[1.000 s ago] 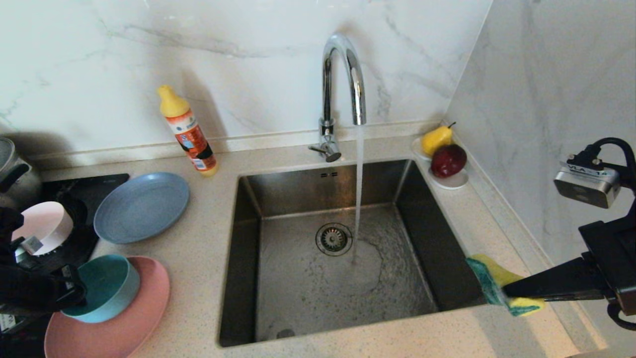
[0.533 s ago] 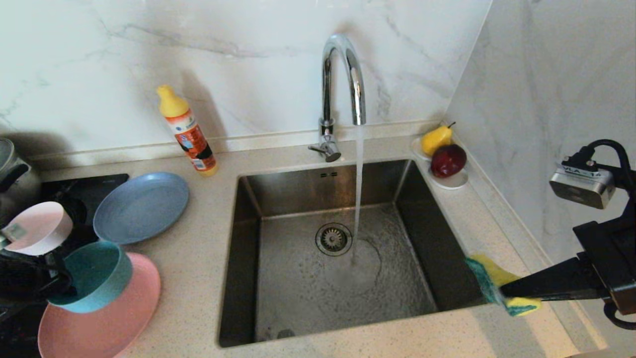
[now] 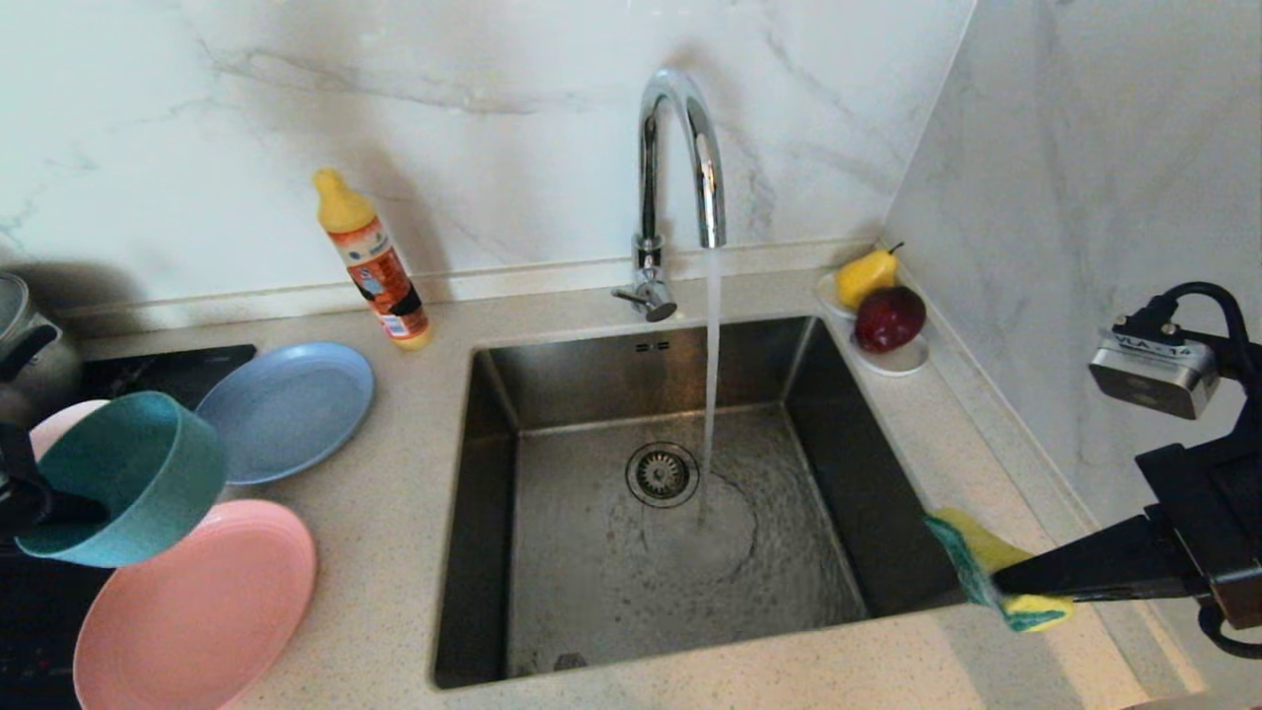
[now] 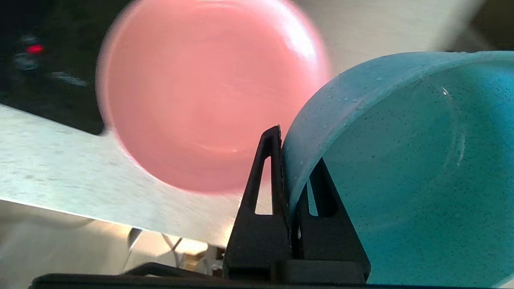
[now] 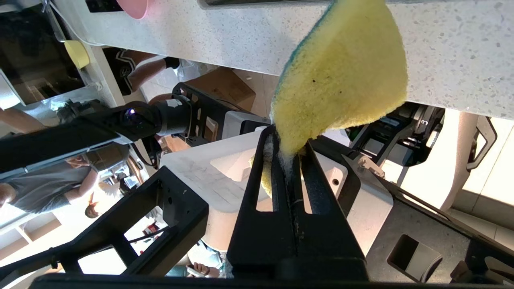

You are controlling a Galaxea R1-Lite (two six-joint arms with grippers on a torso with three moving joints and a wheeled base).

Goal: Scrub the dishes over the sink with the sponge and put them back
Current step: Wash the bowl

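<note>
Pot [image 3: 25,340] at the far left edge, steel, mostly cut off, with a black hob [image 3: 168,370] beside it. Just in front, the left gripper [image 3: 49,508] pinches the rim of the teal bowl [image 3: 123,478], one finger inside the wall and one outside, pressed tight on it; the left wrist view shows the same clamp [image 4: 291,172] on the bowl's [image 4: 401,172] edge. The bowl hangs tilted in the air, its mouth turned toward the left, clear of the salmon plate [image 3: 197,606] that lies flat on the counter [image 3: 394,513] below it. A sliver of the pink bowl [image 3: 59,424] peeks out behind the teal one. The blue plate [image 3: 286,409] lies flat further back, close to the hob, apart from the salmon plate. An orange bottle [image 3: 375,266] with a yellow cap stands against the marble wall behind.

In the middle sits the sink [image 3: 493,463], with a strainer drain [image 3: 663,473] at its centre. The chrome tap [image 3: 680,168] is running, and the stream lands just right of the drain, spreading ripples across the steel floor.

At the back right corner a white dish [image 3: 902,363] carries a yellow pear [image 3: 866,276] and a dark red fruit [image 3: 890,318]. Over the sink's front right corner the right gripper [image 3: 1006,582] holds the sponge [image 3: 976,562], fingers squeezed together on it so it bends, green side facing the basin. From the right wrist view the sponge [image 5: 341,80] bulges yellow above the clamped fingers [image 5: 261,168].
</note>
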